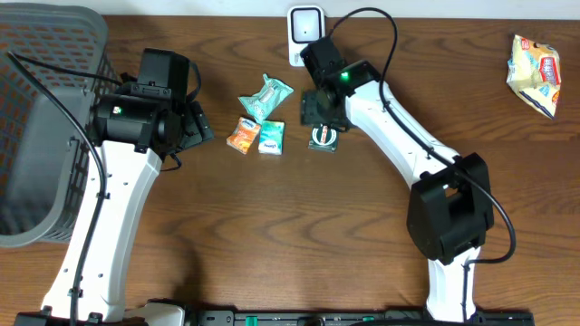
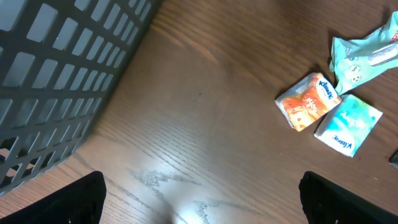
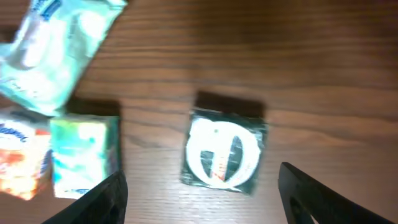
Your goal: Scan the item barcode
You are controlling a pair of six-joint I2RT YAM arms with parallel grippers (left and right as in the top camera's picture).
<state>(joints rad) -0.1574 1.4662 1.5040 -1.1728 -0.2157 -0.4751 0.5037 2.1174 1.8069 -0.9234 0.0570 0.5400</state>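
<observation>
My right gripper is open. Its two black fingers stand wide apart and hold nothing. This view is blurry. Right under it, between the fingers, the dark square packet lies flat on the brown table. It has a white ring on top. I am not touching it.

A little way to the side of it lies a small green tissue pack, and an orange pack sits just beside that one. A pale green wrapper lies just past those two.

From above, the dark packet lies just in front of my right gripper. The white scanner stands at the back edge of the table, behind my right arm, and the packet is well apart from it.

My left gripper is open too, with nothing between its fingers. It hangs over bare wood next to the grey basket.

Far off in the back corner on my right side lies a yellow snack bag
</observation>
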